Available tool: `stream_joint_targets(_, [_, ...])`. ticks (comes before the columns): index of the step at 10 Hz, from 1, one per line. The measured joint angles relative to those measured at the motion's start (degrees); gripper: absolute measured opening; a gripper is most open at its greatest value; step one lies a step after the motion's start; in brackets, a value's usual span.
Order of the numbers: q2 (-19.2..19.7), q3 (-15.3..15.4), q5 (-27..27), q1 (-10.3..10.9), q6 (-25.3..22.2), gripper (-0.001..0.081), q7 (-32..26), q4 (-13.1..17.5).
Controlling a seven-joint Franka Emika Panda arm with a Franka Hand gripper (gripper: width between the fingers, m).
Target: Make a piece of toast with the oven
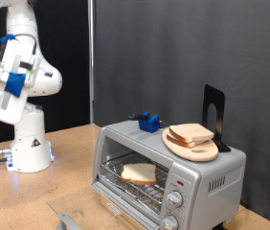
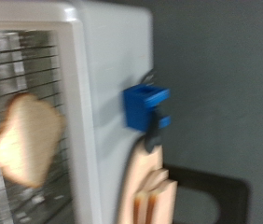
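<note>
The silver-grey oven (image 1: pixel 216 172) stands at the exterior view's lower right with its door down. The piece of toast (image 1: pixel 139 172) lies on the wire rack inside. In the wrist view the oven (image 2: pixel 103 65) is seen from the front, heavily blurred, with the toast (image 2: pixel 24 140) on the rack. The white arm (image 1: pixel 25 72) is raised at the exterior view's left, well away from the oven. Its fingers do not show in the wrist view.
On the oven's top sit a round wooden board (image 1: pixel 194 149) with other bread slices (image 1: pixel 190 134), a small blue object (image 1: pixel 151 121) and a black stand (image 1: pixel 214 115). The blue object (image 2: pixel 145 107) and the slices (image 2: pixel 150 191) also show in the wrist view. Two knobs (image 1: pixel 173 201) sit under a red light (image 1: pixel 179 182).
</note>
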Motion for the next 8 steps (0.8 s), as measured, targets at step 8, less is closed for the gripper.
stream_joint_targets(8, [9.90,-0.68,0.16,-0.28,10.20,0.0808,-6.49,1.92])
